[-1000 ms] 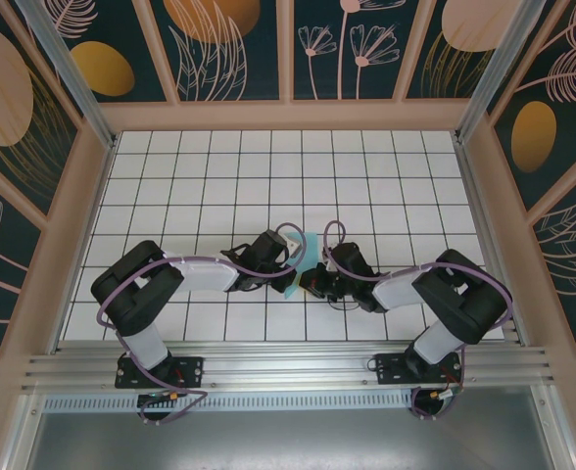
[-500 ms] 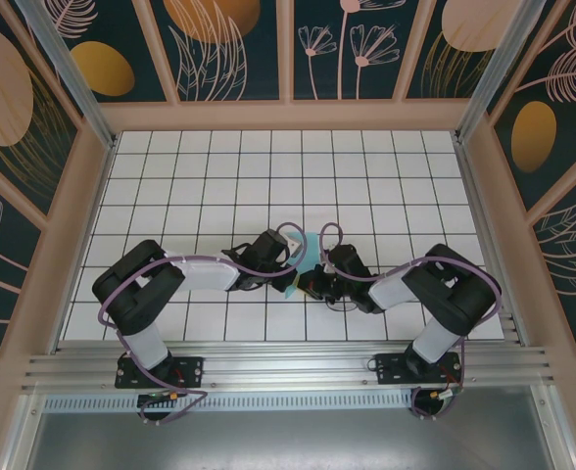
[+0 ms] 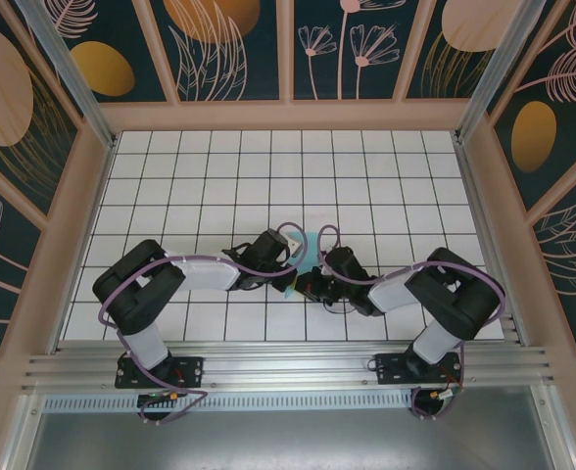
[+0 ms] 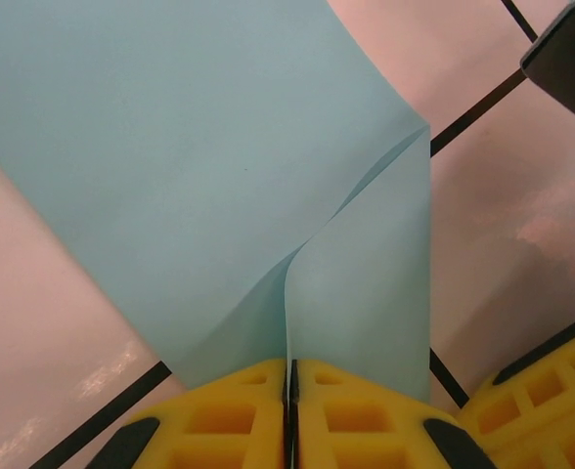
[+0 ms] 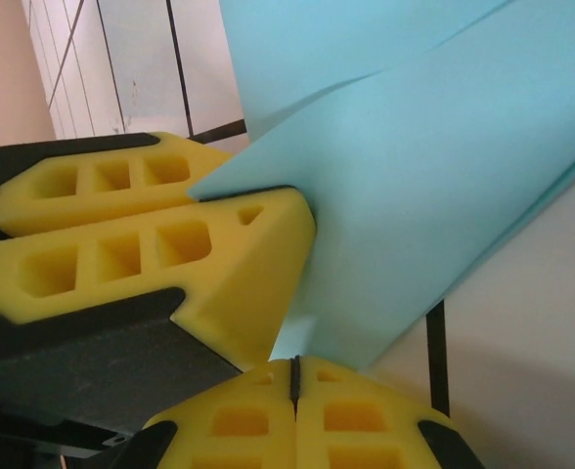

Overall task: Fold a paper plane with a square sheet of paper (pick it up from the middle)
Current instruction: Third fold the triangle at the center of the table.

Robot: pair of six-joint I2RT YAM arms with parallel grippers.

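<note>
The square sheet of paper [image 3: 309,242] is a creased light turquoise shape held up between the two arms at the middle of the tiled floor. My left gripper [image 4: 289,376] is shut on it, its yellow fingers [image 5: 224,259] pinching a folded edge, and two layers of the paper [image 4: 170,147] fan out above the tips. My right gripper [image 5: 294,376] is shut, with its tips right against the lower corner of the paper [image 5: 444,176]. I cannot tell whether any paper sits between them. From above, the left gripper [image 3: 295,260] and right gripper [image 3: 312,278] almost touch.
White tiled floor [image 3: 219,176] with black grid lines spreads all round. Peach frame walls [image 3: 288,116] with dark floral panels enclose it. The right gripper's yellow fingers [image 4: 537,391] sit close beside the paper's right edge in the left wrist view.
The right arm has slid a little left, bringing its gripper closer to the left one. The left arm has stayed almost still, holding the paper.
</note>
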